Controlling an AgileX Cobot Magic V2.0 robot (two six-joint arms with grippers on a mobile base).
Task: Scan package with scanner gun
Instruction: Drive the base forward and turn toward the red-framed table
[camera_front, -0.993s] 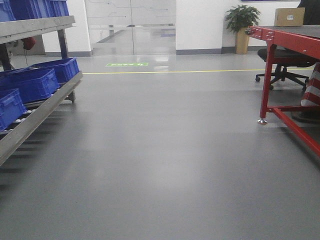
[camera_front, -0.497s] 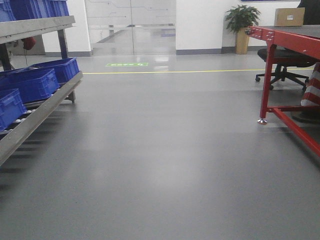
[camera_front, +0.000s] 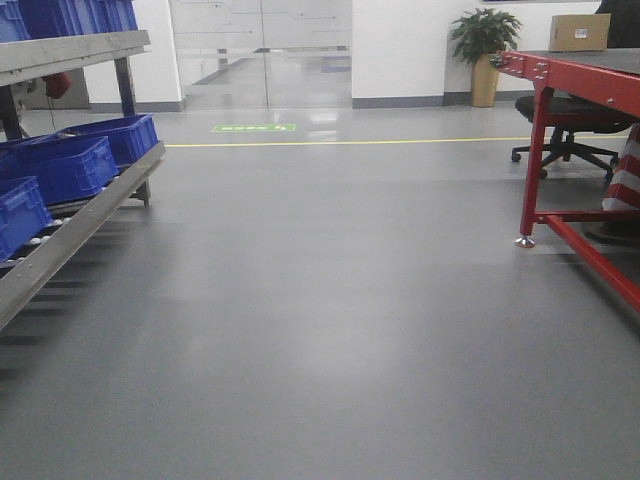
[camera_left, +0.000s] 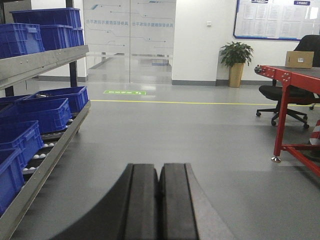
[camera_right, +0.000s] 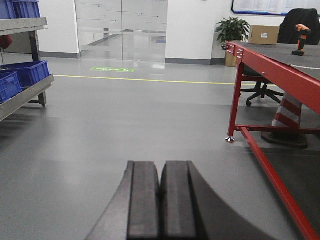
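The grey floor (camera_front: 330, 300) fills most of every view; a yellow line (camera_front: 350, 143) crosses it far off, before the glass doors (camera_front: 260, 50). Along the left runs a metal rack (camera_front: 85, 215) carrying blue bins (camera_front: 70, 165); the left wrist view shows two tiers of them, the front view shows mostly the lower tier. On the right stands a red table (camera_right: 280, 65); only the right wrist view looks down on its dark tabletop, while the other two catch just its edge and legs. A black office chair (camera_front: 565, 125) sits beyond the table; a striped cone (camera_right: 287, 117) stands under it; a potted plant (camera_front: 485, 35) is by the back wall. A notice board (camera_left: 277, 20) hangs on that wall.

The package (camera_right: 264, 35) rests at the far end of the tabletop, near its far left corner; the front view shows a small white label on its face. The scanner gun (camera_right: 301, 39) appears in the right wrist view alone, upright on the tabletop toward the far right edge, apart from the package.

The left gripper (camera_left: 160, 172) has its black pads pressed together with nothing between them; the right gripper (camera_right: 160, 170) is the same, empty and pointing level ahead beside the table.
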